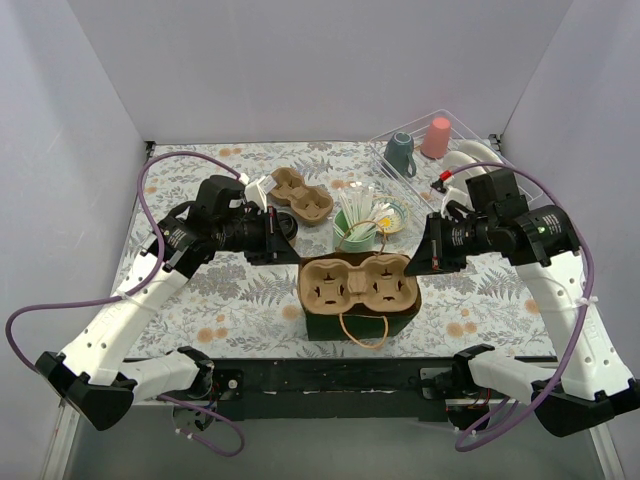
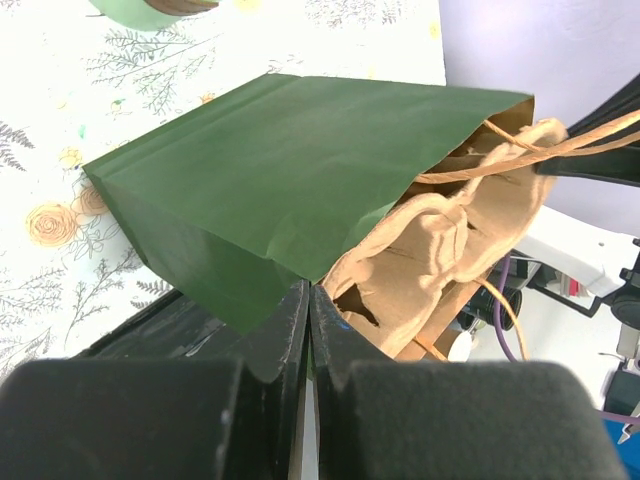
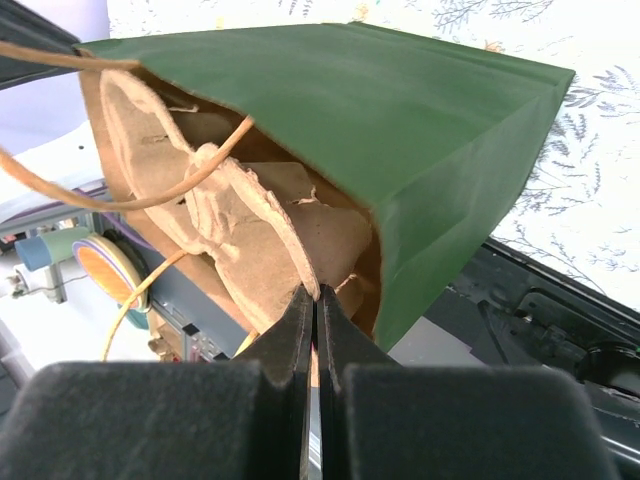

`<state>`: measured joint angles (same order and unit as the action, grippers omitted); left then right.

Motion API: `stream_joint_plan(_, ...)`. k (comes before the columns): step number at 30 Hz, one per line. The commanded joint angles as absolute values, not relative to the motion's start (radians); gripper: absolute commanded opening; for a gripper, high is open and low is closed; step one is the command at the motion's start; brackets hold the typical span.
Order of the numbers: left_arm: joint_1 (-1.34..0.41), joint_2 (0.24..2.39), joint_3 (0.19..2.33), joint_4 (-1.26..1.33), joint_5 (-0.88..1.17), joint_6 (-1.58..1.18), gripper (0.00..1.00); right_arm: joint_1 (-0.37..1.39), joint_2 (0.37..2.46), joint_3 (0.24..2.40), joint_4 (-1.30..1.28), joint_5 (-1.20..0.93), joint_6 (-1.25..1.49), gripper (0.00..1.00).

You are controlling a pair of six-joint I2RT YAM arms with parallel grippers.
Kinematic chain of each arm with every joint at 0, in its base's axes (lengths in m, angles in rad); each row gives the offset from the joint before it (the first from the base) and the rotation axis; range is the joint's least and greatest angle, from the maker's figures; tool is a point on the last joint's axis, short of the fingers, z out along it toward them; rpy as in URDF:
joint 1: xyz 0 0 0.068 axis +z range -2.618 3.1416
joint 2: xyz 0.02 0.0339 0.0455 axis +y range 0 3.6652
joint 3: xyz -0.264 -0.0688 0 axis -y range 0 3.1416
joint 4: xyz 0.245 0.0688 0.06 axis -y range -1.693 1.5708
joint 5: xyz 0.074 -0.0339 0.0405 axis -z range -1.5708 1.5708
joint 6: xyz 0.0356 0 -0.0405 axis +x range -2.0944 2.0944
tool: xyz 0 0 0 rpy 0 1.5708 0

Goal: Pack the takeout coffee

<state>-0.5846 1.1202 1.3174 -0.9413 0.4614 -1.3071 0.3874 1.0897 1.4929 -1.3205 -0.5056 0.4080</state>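
at the near middle of the table point(image 1: 240, 290), a green paper bag point(image 1: 325, 325) stands with a cardboard cup carrier point(image 1: 358, 285) in its mouth, its two visible pockets holding nothing. the left gripper point(image 2: 308, 292) is closed at the bag's left rim and the right gripper point(image 3: 312, 292) is closed at its right rim. i cannot tell whether either pinches paper, nor where the coffee cup is.
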Motion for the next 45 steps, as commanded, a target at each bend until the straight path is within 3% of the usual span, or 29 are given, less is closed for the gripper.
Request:
stream_joint_plan(1,-0.583,1.115,1.339,-0.900,0.491,-1.310,0.00,0.390,1.098,1.499,-1.309,-0.472,0.376,0.01)
stream_joint_plan(5,-0.583,1.120,1.351,-0.905,0.489,-1.309,0.00,0.390,1.098,1.479,-1.308,-0.462,0.373,0.03)
stream_joint_plan(11,-0.583,1.121,1.348,-0.908,0.495,-1.307,0.00,0.390,1.106,1.486,-1.307,-0.445,0.370,0.27)
stream_joint_plan(14,-0.583,1.120,1.348,-0.911,0.492,-1.305,0.00,0.391,1.112,1.520,-1.308,-0.436,0.387,0.33)
stream_joint_plan(23,-0.583,1.127,1.345,-0.916,0.491,-1.295,0.00,0.391,1.129,1.581,-1.307,-0.422,0.413,0.42)
stream_joint_plan(36,-0.583,1.121,1.335,-0.928,0.489,-1.293,0.00,0.390,1.108,1.614,-1.310,-0.393,0.457,0.45)
stream_joint_plan(40,-0.583,1.120,1.330,-0.923,0.491,-1.295,0.00,0.390,1.111,1.635,-1.308,-0.368,0.462,0.54)
stream_joint_plan(45,-0.583,1.120,1.327,-0.923,0.492,-1.295,0.00,0.390,1.111,1.664,-1.310,-0.356,0.463,0.54)
